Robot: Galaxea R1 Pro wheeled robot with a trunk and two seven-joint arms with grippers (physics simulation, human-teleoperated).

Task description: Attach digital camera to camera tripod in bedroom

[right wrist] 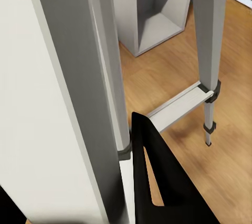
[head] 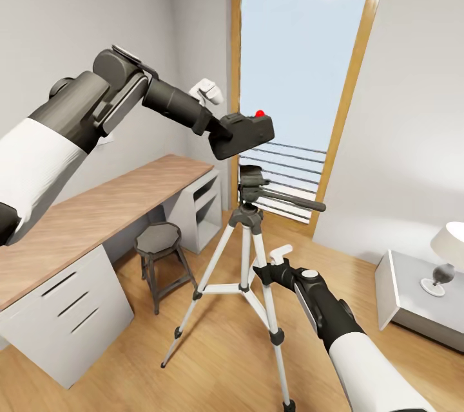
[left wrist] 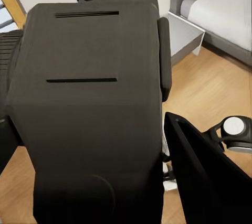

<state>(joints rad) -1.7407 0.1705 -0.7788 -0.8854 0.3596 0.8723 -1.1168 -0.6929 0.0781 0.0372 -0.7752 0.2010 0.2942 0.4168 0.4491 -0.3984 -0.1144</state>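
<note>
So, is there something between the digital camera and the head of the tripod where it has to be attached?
Nothing visible. In the head view the digital camera, held by the left gripper, hangs above the tripod's head with only open air between them. The right gripper is lower, at a leg of the camera tripod.

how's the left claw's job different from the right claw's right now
The left claw is raised in front of the window and shut on the digital camera, holding it just above the tripod head; the right claw is low, closed around a leg of the camera tripod. The left claw carries its object in the air, while the right claw holds a stand that rests on the floor. Both are dark-fingered and gripping something.
</note>
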